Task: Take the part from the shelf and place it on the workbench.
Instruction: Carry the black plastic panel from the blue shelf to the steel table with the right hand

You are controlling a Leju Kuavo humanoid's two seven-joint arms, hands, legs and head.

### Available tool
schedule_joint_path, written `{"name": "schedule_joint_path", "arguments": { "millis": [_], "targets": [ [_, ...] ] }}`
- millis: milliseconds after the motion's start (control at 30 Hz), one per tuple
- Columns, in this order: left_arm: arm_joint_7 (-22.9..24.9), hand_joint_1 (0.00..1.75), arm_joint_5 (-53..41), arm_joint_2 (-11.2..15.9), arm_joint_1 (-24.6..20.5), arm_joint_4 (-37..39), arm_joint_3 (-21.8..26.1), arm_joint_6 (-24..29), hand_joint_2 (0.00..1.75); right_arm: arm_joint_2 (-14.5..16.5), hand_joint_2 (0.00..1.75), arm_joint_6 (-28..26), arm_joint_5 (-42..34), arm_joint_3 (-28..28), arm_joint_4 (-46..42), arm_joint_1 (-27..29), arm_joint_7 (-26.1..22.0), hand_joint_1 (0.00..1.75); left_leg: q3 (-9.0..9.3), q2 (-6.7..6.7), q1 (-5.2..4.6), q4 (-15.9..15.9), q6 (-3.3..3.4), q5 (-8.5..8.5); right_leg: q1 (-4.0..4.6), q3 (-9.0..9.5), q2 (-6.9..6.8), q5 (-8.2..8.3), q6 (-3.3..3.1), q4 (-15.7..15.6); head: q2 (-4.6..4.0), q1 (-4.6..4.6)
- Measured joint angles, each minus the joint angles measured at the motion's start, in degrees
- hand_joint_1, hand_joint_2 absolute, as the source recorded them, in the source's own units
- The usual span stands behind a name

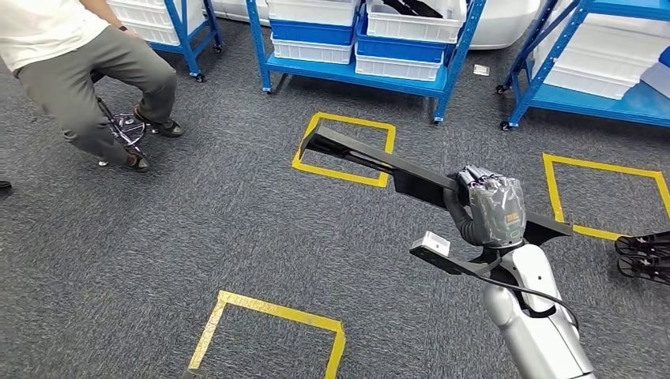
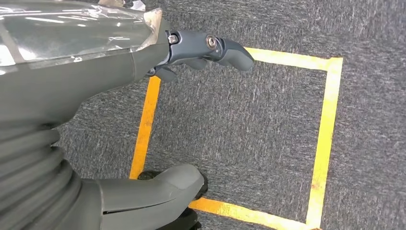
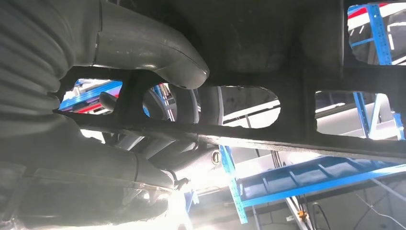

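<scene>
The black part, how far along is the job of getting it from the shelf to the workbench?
Done: the black part is off the blue shelves behind it. In hand: the right hand grips it, held out above the grey carpet, while the left hand holds nothing. Left: setting it on the workbench.

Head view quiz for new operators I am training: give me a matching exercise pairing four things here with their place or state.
Things:
1. long black plastic frame part
2. left hand
3. white plastic bins
4. person in grey trousers

Places or states:
A. stacked on the blue metal shelf
B. gripped by the right hand
C. seated on a stool
D. holds nothing, above a yellow tape square

Pairs: 1-B, 2-D, 3-A, 4-C
</scene>
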Motion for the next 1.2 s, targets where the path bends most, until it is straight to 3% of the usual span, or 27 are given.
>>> {"name": "schedule_joint_path", "arguments": {
  "millis": [33,100,167,267,367,400,433,467,533,600,633,700,767,800,867,933,967,1000,1067,1133,1200],
  "targets": [
    [0.0,0.0,0.0,0.0,0.0,0.0,0.0,0.0,1.75,0.0,1.75,0.0,0.0,0.0,0.0,0.0,0.0,1.68,-0.1,-0.32,0.0,0.3,-0.24,-0.14,-0.21,2.06,0.46,1.45,0.4,-4.1,0.0,0.05],
    [0.0,0.0,0.0,0.0,-0.1,0.0,0.0,0.0,1.75,-0.1,1.75,0.0,0.0,0.0,-0.2,0.0,0.0,1.68,-0.6,-0.92,-0.17,1.0,-0.88,-0.34,-0.12,4.6,1.06,3.17,0.31,-9.5,-0.01,0.18],
    [0.0,0.0,0.0,0.0,0.0,0.0,0.0,0.0,1.75,-0.1,1.75,0.0,0.0,0.0,-0.3,0.0,0.0,1.68,-1.18,-1.38,-0.32,1.4,-1.42,-0.2,0.23,4.61,0.82,3.34,-0.38,-9.8,-0.01,0.06],
    [0.1,0.0,0.0,0.1,0.1,0.0,0.0,0.1,1.75,-0.1,1.75,0.1,0.1,0.0,-0.3,-0.2,0.0,1.68,-2.32,-0.96,0.01,3.3,-2.14,-1.52,-0.44,4.54,-0.04,3.61,-1.45,-9.7,-0.01,-0.29],
    [0.1,0.0,0.1,0.1,0.1,0.0,0.0,0.1,1.75,0.0,1.75,0.3,0.1,0.1,-0.3,-0.3,-0.1,1.68,-6.97,0.6,0.35,13.3,-2.98,-6.73,-0.26,4.44,-1.21,3.62,-2.52,-9.8,-0.01,-0.82],
    [0.1,0.0,0.1,0.1,0.2,0.0,0.0,0.1,1.75,0.0,1.75,0.4,0.1,0.1,-0.3,-0.3,-0.2,1.68,-8.48,0.82,0.42,16.5,-3.13,-7.85,-0.14,4.39,-1.66,3.61,-2.6,-9.8,-0.01,-0.87],
    [0.1,0.0,0.1,0.1,0.2,0.0,0.0,0.1,1.75,0.0,1.75,0.5,0.1,0.1,-0.2,-0.3,-0.2,1.68,-9.09,0.96,0.46,17.8,-3.18,-7.91,-0.08,4.35,-2.09,3.61,-2.6,-9.8,-0.01,-0.9],
    [0.1,0.0,0.1,0.1,0.3,0.0,0.0,0.1,1.75,0.0,1.75,0.5,0.1,0.2,-0.2,-0.3,-0.3,1.68,-8.44,1.11,0.49,16.6,-3.14,-6.87,-0.04,4.36,-2.53,3.6,-2.59,-9.8,0.0,-0.94],
    [0.1,0.0,0.1,0.2,0.3,0.0,0.0,0.1,1.75,0.2,1.75,0.7,0.1,0.3,-0.2,-0.6,-0.4,1.68,-4.33,2.31,0.44,8.8,-2.77,-3.42,0.03,4.45,-3.34,3.59,-2.56,-9.8,-0.01,-1.07],
    [0.0,0.0,0.1,0.2,0.2,0.0,0.0,0.1,1.75,0.2,1.75,0.7,0.1,0.3,-0.2,-0.9,-0.4,1.68,-1.22,3.56,0.03,2.8,-2.22,-1.43,0.39,4.48,-4.03,3.61,-2.35,-9.9,-0.01,-1.13],
    [0.0,0.0,0.1,0.2,0.2,0.0,0.0,0.1,1.75,0.2,1.75,0.7,0.0,0.3,-0.2,-1.0,-0.5,1.68,-0.92,3.74,-0.23,1.9,-1.96,-1.37,0.53,4.48,-4.39,3.62,-2.17,-9.9,0.0,-1.13],
    [0.0,0.0,0.1,0.3,0.2,0.0,0.0,0.1,1.75,0.3,1.75,0.8,0.0,0.4,-0.2,-1.1,-0.5,1.68,-1.05,2.87,-0.54,1.6,-1.26,-1.06,0.73,4.62,-5.11,3.69,-1.52,-10.3,0.0,-1.16],
    [0.0,0.0,0.1,0.2,0.2,0.0,0.0,0.2,1.75,0.3,1.75,0.7,0.0,0.5,-0.3,-1.1,-0.5,1.68,-0.64,1.94,-0.42,0.6,-0.42,-0.36,0.77,4.16,-4.03,2.86,-1.09,-9.2,0.0,-1.04],
    [0.0,0.0,0.1,0.2,0.2,0.0,0.0,0.2,1.75,0.2,1.75,0.7,0.0,0.5,-0.3,-1.1,-0.5,1.68,-0.41,1.49,-0.3,0.1,-0.04,0.0,0.76,3.26,-2.85,1.68,-1.19,-7.2,0.0,-0.86],
    [0.0,0.0,0.1,0.1,0.1,0.0,0.0,0.1,1.75,0.1,1.75,0.7,0.0,0.5,-0.3,-0.9,-0.5,1.68,-0.4,0.43,-0.23,-0.1,0.31,0.29,0.57,-0.08,-0.77,-1.72,-1.72,0.3,-0.01,-0.45],
    [0.0,0.0,0.1,0.0,0.2,0.0,0.0,0.1,1.75,0.0,1.75,0.7,0.0,0.6,-0.3,-0.5,-0.5,1.68,-0.48,-0.84,-0.24,-0.1,0.34,0.32,0.57,-2.8,-0.26,-3.49,-1.55,6.0,-0.01,-0.17],
    [0.0,0.0,0.1,0.0,0.2,0.0,0.0,0.1,1.75,0.0,1.75,0.7,0.0,0.6,-0.2,-0.4,-0.5,1.68,-0.46,-1.51,-0.24,0.0,0.33,0.32,0.57,-2.63,-0.14,-2.9,-1.13,5.5,-0.01,-0.13],
    [0.0,0.0,0.1,0.0,0.2,0.0,0.0,0.1,1.75,0.0,1.75,0.7,0.0,0.6,-0.2,-0.4,-0.5,1.68,-0.41,-2.2,-0.24,0.1,0.28,0.3,0.54,-1.32,0.1,-1.44,-0.6,2.7,-0.01,-0.08],
    [0.0,0.0,0.1,0.0,0.2,0.0,0.0,0.1,1.75,0.0,1.75,0.7,0.0,0.6,-0.2,-0.4,-0.5,1.68,-0.53,-3.47,-0.33,0.5,0.02,0.14,0.27,2.59,1.81,1.98,0.1,-5.7,0.0,0.01],
    [0.0,0.0,0.1,0.0,0.3,0.0,0.0,0.1,1.75,-0.1,1.75,0.7,0.0,0.6,-0.3,-0.4,-0.5,1.68,-1.06,-4.49,-0.53,0.9,-0.47,0.08,0.26,4.47,3.02,3.44,-0.22,-9.9,0.0,0.02],
    [0.0,0.0,0.0,0.0,0.4,0.0,0.0,0.1,1.75,-0.1,1.75,0.7,0.0,0.6,-0.3,-0.4,-0.5,1.68,-1.56,-5.31,-0.58,1.0,-0.95,0.22,0.28,4.52,2.29,3.56,-0.85,-10.2,0.0,-0.13]
  ]
}}
